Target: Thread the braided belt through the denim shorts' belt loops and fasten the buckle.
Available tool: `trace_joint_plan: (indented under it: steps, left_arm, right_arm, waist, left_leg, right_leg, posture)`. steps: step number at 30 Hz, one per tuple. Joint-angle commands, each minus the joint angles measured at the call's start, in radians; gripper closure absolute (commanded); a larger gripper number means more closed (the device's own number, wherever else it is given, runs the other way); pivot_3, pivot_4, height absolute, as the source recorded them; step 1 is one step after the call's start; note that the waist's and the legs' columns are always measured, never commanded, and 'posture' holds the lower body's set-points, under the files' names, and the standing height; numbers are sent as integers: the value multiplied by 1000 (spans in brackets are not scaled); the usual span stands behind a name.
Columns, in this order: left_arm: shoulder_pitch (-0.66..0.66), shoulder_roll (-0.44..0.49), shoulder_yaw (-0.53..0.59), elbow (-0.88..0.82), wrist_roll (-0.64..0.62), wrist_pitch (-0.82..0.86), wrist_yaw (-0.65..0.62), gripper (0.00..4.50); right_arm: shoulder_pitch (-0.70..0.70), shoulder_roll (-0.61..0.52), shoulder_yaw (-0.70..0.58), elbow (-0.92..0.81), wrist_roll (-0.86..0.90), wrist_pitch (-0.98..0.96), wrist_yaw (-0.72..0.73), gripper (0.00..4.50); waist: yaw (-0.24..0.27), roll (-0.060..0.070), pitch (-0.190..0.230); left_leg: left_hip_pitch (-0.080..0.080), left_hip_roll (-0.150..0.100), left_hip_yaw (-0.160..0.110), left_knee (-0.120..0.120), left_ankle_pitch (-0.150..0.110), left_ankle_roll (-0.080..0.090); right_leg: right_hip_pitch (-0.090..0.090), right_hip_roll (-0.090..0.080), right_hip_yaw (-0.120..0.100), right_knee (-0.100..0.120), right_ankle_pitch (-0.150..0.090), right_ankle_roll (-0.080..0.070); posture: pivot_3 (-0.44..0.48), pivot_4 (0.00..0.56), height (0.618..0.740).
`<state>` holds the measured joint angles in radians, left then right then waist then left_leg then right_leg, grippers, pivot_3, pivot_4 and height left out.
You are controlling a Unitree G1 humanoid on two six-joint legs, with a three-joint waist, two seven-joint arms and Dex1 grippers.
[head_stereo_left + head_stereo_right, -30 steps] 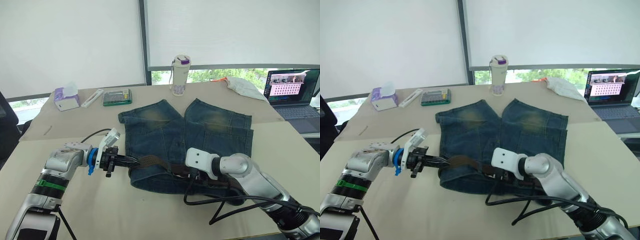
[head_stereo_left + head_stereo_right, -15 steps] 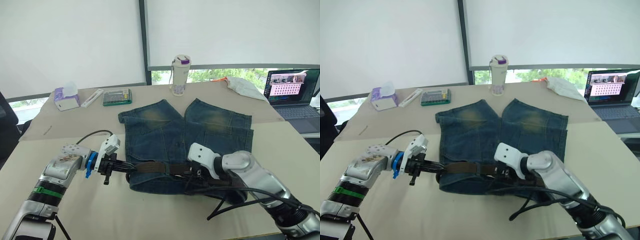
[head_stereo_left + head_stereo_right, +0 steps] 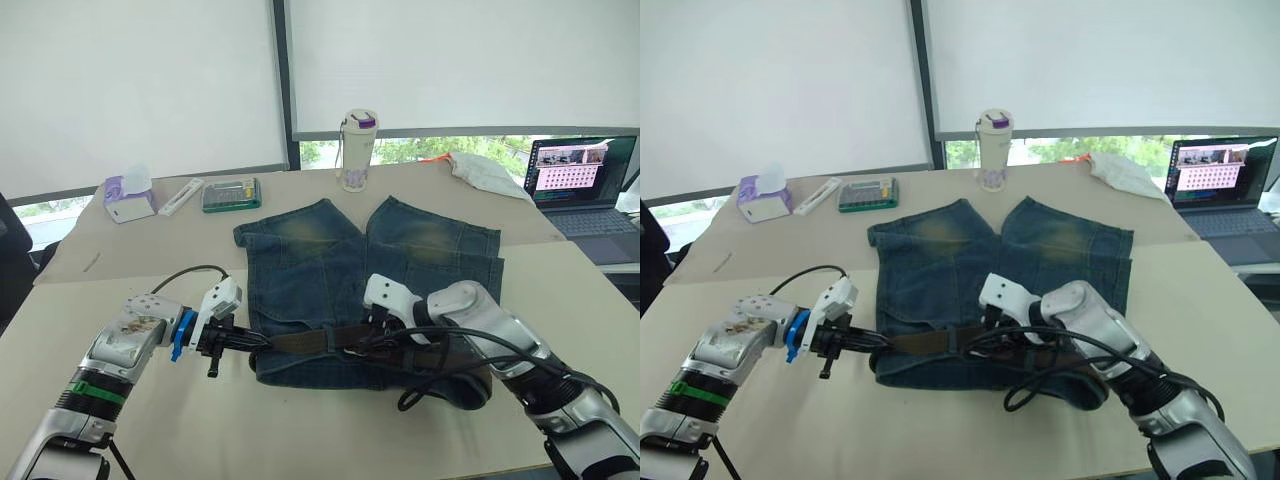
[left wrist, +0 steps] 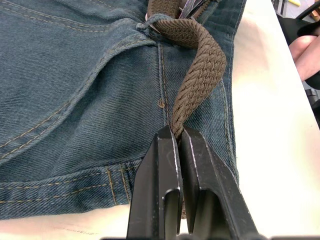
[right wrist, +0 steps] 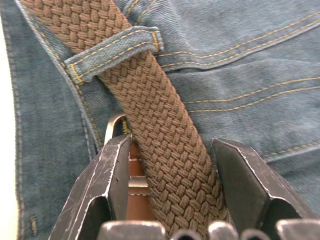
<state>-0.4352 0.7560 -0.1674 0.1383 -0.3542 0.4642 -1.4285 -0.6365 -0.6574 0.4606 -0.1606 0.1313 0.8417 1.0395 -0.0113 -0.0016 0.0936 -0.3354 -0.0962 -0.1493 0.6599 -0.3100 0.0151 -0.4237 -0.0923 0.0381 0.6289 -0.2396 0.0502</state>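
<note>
The left claw (image 4: 178,145) pinches the braided belt (image 4: 200,70) to draw it taut through a belt loop (image 5: 112,52), while the right claw (image 5: 172,165) straddles it wide to guide.

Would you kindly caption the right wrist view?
Open right gripper straddling the brown braided belt threaded under a blue denim belt loop.

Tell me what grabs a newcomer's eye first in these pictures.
The shorts lie spread mid-table with the belt along the waistband. The left pincer is shut on the belt's end at the shorts' left edge; the right pincer is open, straddling the belt below a loop.
</note>
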Motion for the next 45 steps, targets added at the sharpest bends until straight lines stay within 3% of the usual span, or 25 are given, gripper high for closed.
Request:
trace_joint_plan:
  steps: [1, 4, 10, 11, 16, 21, 31, 33, 35, 37, 41, 45]
  left_arm:
    - [3, 6, 2, -49, -4, 10, 7, 4484]
    - [4, 5, 3, -58, -4, 16, 13, 4500]
    - [5, -3, 20, -71, 0, 15, 57, 4500]
    - [5, -7, 27, -68, 2, 6, 73, 4500]
    - [12, -27, 61, -47, 31, -42, 181, 4500]
    - [59, -55, 101, -65, 57, -113, 289, 4500]
    - [187, -115, 149, -92, 168, -403, 508, 4500]
    - [196, -127, 151, -103, 169, -427, 528, 4500]
    - [205, -133, 145, -126, 149, -405, 522, 4500]
    - [213, -129, 134, -149, 125, -364, 500, 4500]
    - [217, -118, 124, -175, 98, -307, 467, 4500]
    - [213, -108, 123, -190, 96, -281, 456, 4500]
  right_arm:
    - [-36, 11, 9, 28, 6, -14, 30, 1658]
    - [-40, 15, 18, 38, -4, -32, 36, 2390]
    - [23, -6, -15, -55, -34, -151, -9, 4448]
    - [44, -13, -31, -82, -43, -196, -24, 4482]
    - [200, -68, -100, -291, -109, -262, -134, 4482]
    - [308, -87, -135, -389, -244, -300, -292, 4482]
    - [477, -126, -150, -368, -489, -520, -498, 4482]
    - [508, -120, -152, -367, -447, -515, -459, 4482]
    - [530, -29, -207, -395, -302, -407, -429, 4482]
    - [529, 7, -238, -401, -227, -324, -387, 3563]
    - [495, 35, -275, -407, -160, -214, -358, 2226]
    - [421, 31, -264, -397, -159, -230, -349, 2226]
  waist:
    - [0, 0, 0]
    - [0, 0, 0]
    - [1, 0, 0]
    - [2, 0, 0]
    - [6, 0, 0]
    - [12, 0, 0]
    - [27, 0, 0]
    - [29, 0, 0]
    - [27, -1, 0]
    - [23, -1, 0]
    - [24, 0, 0]
    - [20, 1, 0]
  left_leg:
    - [0, 0, 0, 0, 0, 0]
    - [0, 0, 0, 0, 0, 0]
    - [0, 0, 0, 0, 0, 0]
    - [0, 0, 0, 0, 0, 0]
    - [0, 0, 0, 0, 0, 0]
    - [0, 0, 0, 0, 0, 0]
    - [1, -1, 2, 1, 0, -1]
    - [1, -1, 2, 1, 0, -1]
    - [1, -1, 2, 0, 0, -1]
    - [1, 0, 2, 0, 0, -1]
    - [2, 0, 2, 0, 0, 0]
    - [2, 0, 2, -1, 0, -1]
  right_leg:
    - [0, 0, 0, 0, 0, 0]
    - [0, 0, 0, 0, 0, 0]
    - [0, 0, 0, 0, 0, 0]
    - [0, 0, 0, 0, 0, 0]
    - [-1, 0, 0, 0, 0, 0]
    - [0, 0, 0, 0, 0, 0]
    - [0, 0, 1, -4, 0, 0]
    - [0, 0, 1, -4, 0, 0]
    - [0, 0, 1, -4, 0, 0]
    - [1, 0, 2, -4, 0, 0]
    - [2, 0, 2, -4, 0, 0]
    - [1, 1, 2, -4, 0, 0]
  posture:
    - [0, 150, 740]
    - [0, 150, 740]
    - [0, 150, 740]
    - [0, 150, 740]
    - [0, 150, 740]
    - [0, 150, 740]
    - [0, 150, 740]
    - [0, 150, 740]
    - [0, 150, 740]
    - [0, 150, 740]
    - [0, 150, 740]
    - [0, 150, 740]
